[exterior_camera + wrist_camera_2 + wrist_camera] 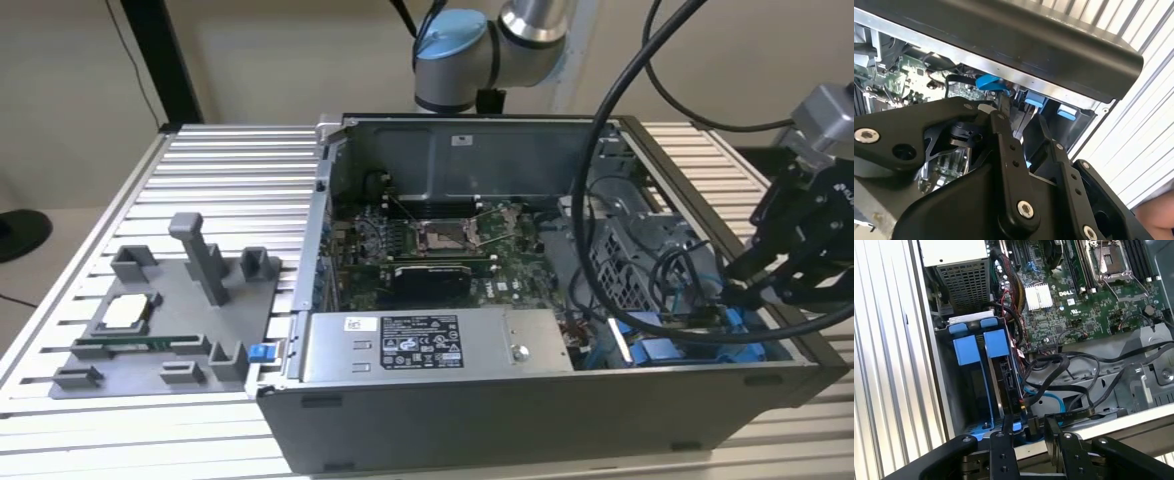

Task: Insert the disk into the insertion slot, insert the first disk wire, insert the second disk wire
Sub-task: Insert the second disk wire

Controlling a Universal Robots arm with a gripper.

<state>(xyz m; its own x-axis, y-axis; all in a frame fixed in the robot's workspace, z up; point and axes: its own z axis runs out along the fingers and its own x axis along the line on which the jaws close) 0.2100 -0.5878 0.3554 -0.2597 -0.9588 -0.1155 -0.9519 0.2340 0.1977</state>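
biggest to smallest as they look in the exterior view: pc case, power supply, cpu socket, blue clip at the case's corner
1. case
2. power supply
3. cpu socket, which sits farther back, so it may look smaller than it is
4. blue clip

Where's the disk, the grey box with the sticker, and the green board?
the disk [1003,385], first wrist view, its dark narrow side.
the grey box [416,345], exterior view, its white sticker.
the green board [1074,317], first wrist view, its green middle.
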